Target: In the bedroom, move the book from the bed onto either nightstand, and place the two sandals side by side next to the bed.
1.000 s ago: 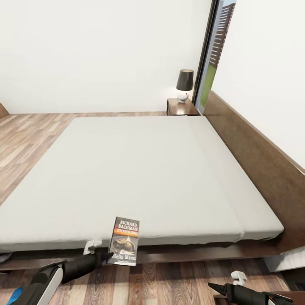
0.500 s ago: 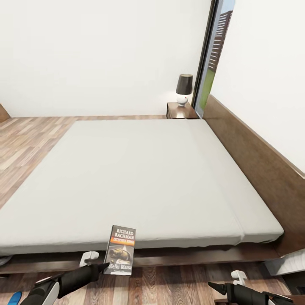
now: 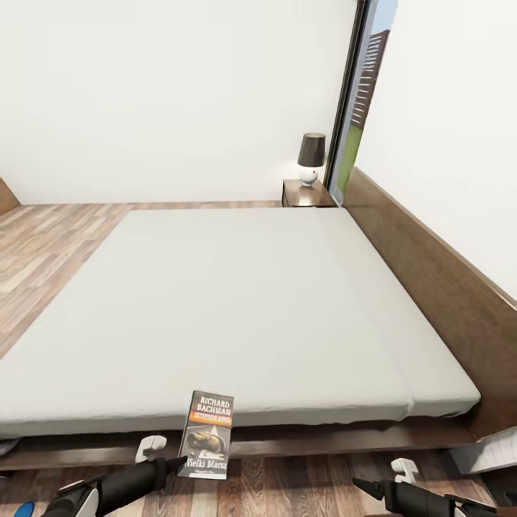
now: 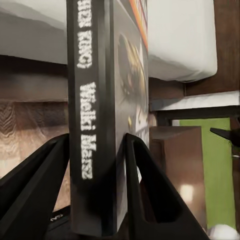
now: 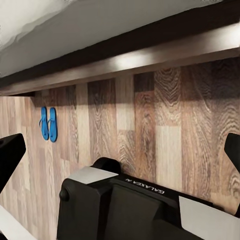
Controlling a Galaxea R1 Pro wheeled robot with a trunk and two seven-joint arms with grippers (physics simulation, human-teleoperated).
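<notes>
2 grippers sit at the near edge of the head view. At near left, the left gripper (image 3: 178, 464) clamps the book (image 3: 207, 434) by its lower end, cover facing up and toward the camera, white "Richard Bachman" lettering above an orange band. In the left wrist view the 2 black fingers (image 4: 150, 185) press on either side of the book (image 4: 107, 115), whose spine reads "Wielki Marsz". The book hangs over the wood-plank floor (image 3: 287, 481) just in front of the near edge of the bed (image 3: 237, 309), its top overlapping the grey mattress in the picture. At near right, the right gripper (image 3: 366, 488) hovers over the floor with its fingers spread wide and nothing between them. The right wrist view shows the 2 blue sandals (image 5: 48, 123) lying side by side on the floor beside the bed frame (image 5: 150, 50). Farther off, the headboard (image 3: 438, 280) runs along the right. At the far right corner stands the nightstand (image 3: 305, 194), carrying a lamp (image 3: 311, 159) with a dark shade, beside a black-framed window (image 3: 355, 100).
</notes>
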